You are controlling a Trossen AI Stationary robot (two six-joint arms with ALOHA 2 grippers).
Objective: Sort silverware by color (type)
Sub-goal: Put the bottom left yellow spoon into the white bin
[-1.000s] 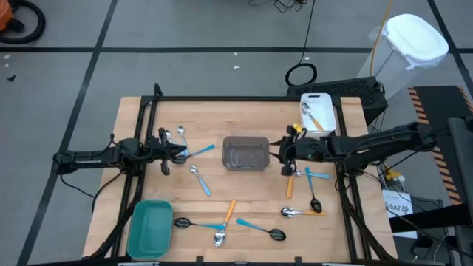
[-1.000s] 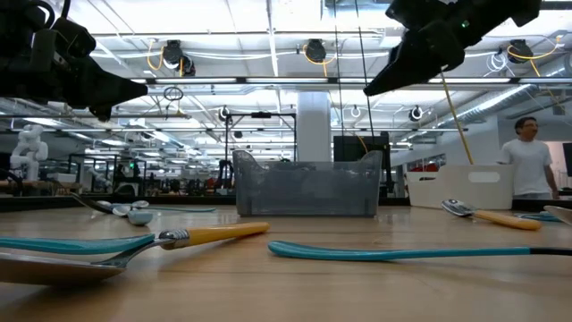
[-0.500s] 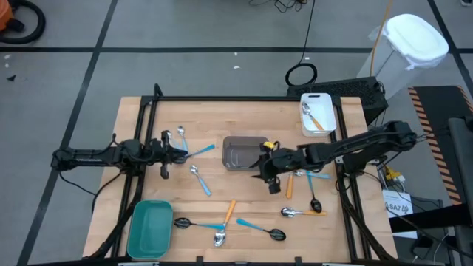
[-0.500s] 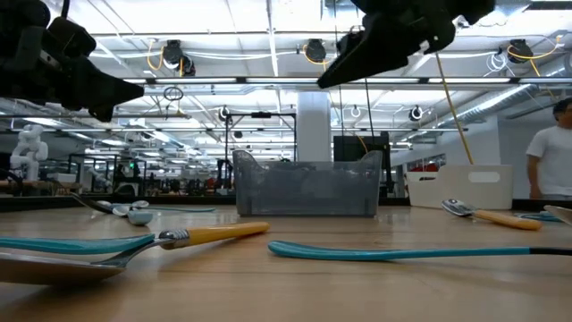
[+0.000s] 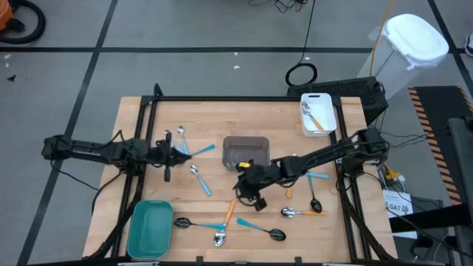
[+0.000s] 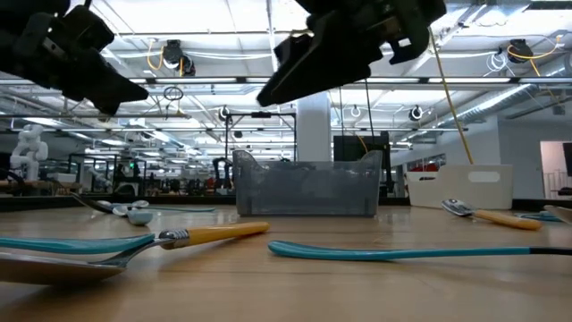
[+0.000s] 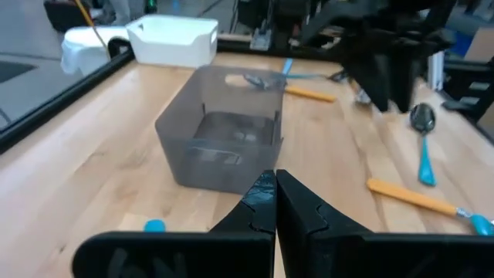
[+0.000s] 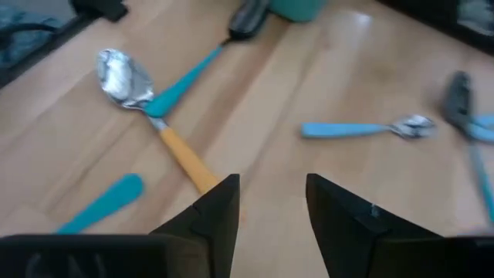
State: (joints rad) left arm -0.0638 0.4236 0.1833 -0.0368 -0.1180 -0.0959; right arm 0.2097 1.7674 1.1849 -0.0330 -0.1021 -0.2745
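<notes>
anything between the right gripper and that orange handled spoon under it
Nothing visible. The right gripper hovers open right above the orange-handled spoon, with only bare table between its fingers and the handle. A blue-handled spoon crosses it near the bowl.

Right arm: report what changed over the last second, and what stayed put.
The right gripper, open and empty, swept from beside the white tray leftward across the table, past the clear grey plastic bin, and now hovers over the orange-handled silver spoon. Nothing was grasped or released. The left gripper stayed shut but shifted and turned slightly; the spoons did not move.

Teal tray (image 5: 150,228), grey bin (image 5: 245,151)
</notes>
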